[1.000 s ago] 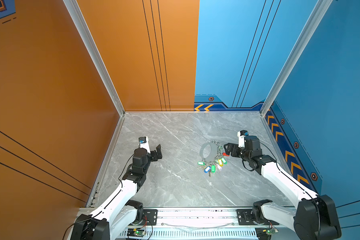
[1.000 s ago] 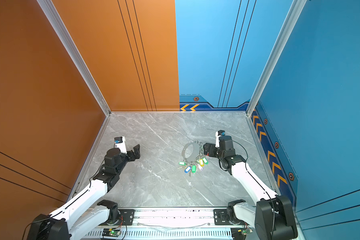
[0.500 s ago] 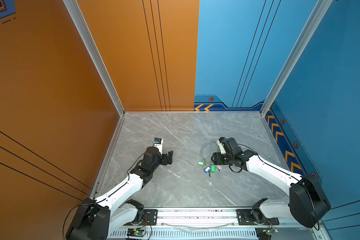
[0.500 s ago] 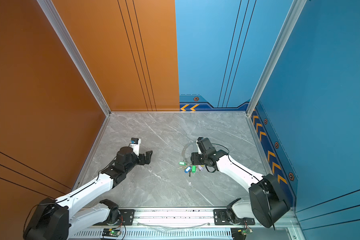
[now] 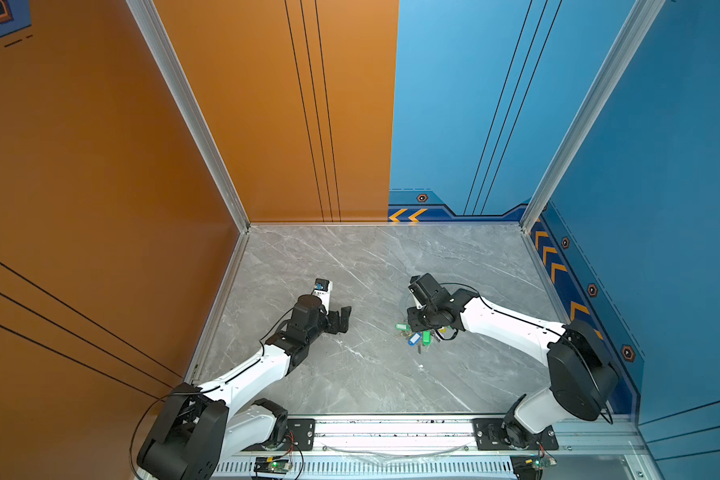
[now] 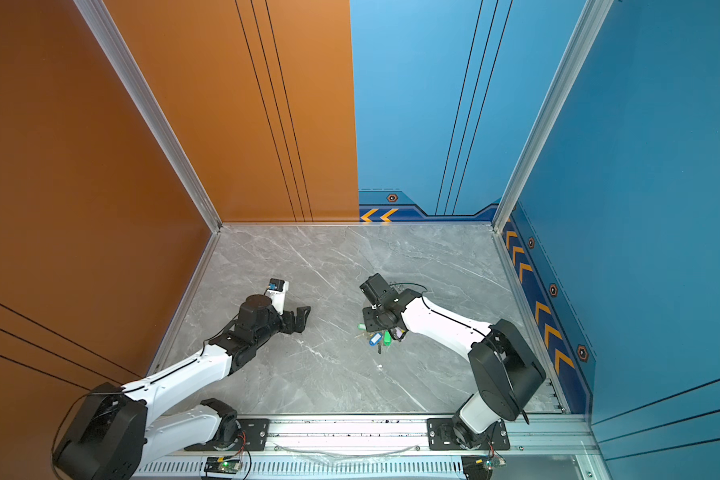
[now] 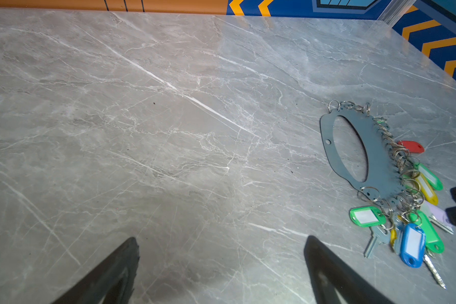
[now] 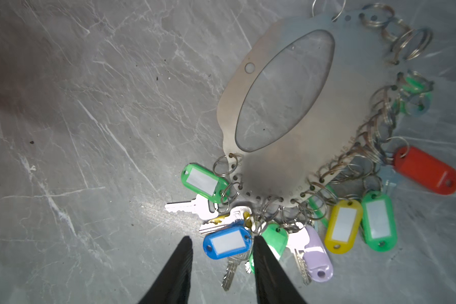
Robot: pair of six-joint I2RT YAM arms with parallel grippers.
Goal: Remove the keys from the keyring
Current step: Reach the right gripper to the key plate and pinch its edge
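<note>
The keyring (image 8: 274, 168), a flat grey oval plate with a wide hole, lies on the marble floor, fringed with small silver rings. The keys (image 8: 187, 206) fan out from its edge with green, yellow, red, pale purple and blue tags. My right gripper (image 8: 221, 238) hangs low over this cluster. Its jaws stand apart on either side of the blue tag (image 8: 225, 243), one finger at the tag's ring end, the other clear of it. In both top views the right gripper (image 5: 416, 322) covers most of the ring. My left gripper (image 5: 344, 318) is wide open and empty, well left of the keys (image 7: 412, 244).
The grey marble floor (image 5: 350, 374) is boxed in by orange walls on the left and blue walls on the right. A metal rail (image 5: 391, 428) with both arm bases runs along the front edge. A small white speck (image 5: 420, 366) lies in front of the keys.
The right arm swung in from the right and dropped over the key cluster, its jaws narrowing around the blue tag. The left arm moved toward the middle, jaws still wide.
</note>
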